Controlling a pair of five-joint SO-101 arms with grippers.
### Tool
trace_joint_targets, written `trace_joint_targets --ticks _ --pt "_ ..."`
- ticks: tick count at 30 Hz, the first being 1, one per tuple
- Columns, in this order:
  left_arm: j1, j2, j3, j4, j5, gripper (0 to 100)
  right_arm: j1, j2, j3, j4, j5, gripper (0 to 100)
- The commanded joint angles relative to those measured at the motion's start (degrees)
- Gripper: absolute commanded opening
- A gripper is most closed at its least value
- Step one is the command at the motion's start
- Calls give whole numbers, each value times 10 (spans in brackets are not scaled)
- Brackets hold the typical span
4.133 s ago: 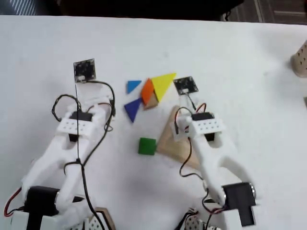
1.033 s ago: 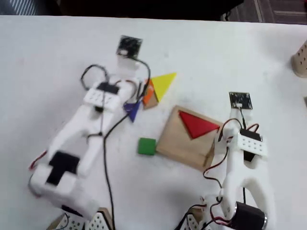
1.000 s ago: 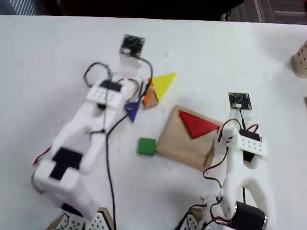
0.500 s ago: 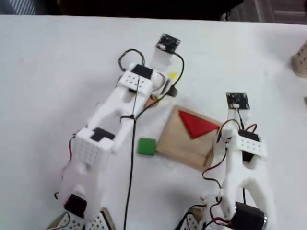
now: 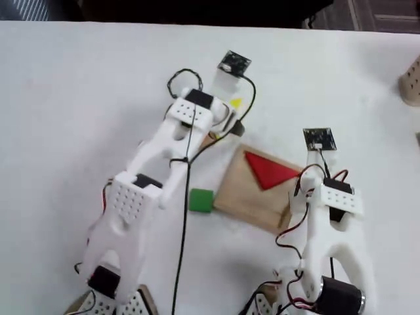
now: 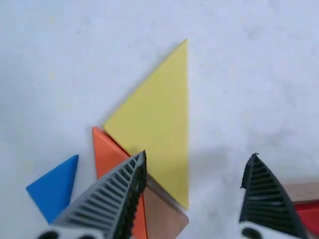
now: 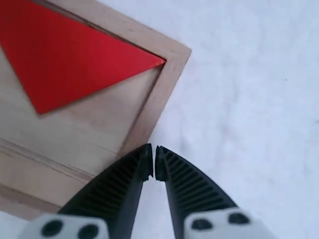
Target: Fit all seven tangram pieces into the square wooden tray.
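White table (image 5: 79,85) seen from above, with two white robot arms reaching out from its near edge. Left arm (image 5: 151,177) stretches diagonally from the near left towards the far centre, and its body covers most of a cluster of loose tangram pieces. Left gripper (image 6: 198,156) hangs over that cluster with its fingers wide apart and holding nothing; one finger (image 6: 124,184) sits above the seam between the orange piece (image 6: 112,164) and the yellow triangle (image 6: 154,134), the other above bare table. A tan piece (image 6: 162,219) touches both of those, while a small blue triangle (image 6: 52,186) lies just apart beyond the orange one. Square wooden tray (image 5: 243,197) rests near the centre, turned at an angle, with a red triangle (image 5: 269,169) lying flat in its far corner. A green square (image 5: 201,200) sits on the table just left of the tray. Right arm (image 5: 331,223) is bent close at the near right; the right gripper (image 7: 152,148) has its fingers pressed together, empty, just beside the tray's right-hand rim. A tan perforated object (image 5: 412,82) stands at the far right edge
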Motion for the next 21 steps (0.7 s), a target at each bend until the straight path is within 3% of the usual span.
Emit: trace_joint_targets --ticks 1,13,15,19,21 --pt "14 11 -23 -39 29 308 -4 -21 -2 -8 7 18" --pt "16 -1 -37 -62 188 296 -4 -24 -1 -7 8 18" --pt "18 -4 -39 -63 194 231 -4 -24 -1 -7 8 18" --pt "20 -41 -36 -61 193 4 -4 -24 -1 -7 8 18" --pt "20 -64 -38 -40 197 56 -5 -24 -1 -7 8 18"
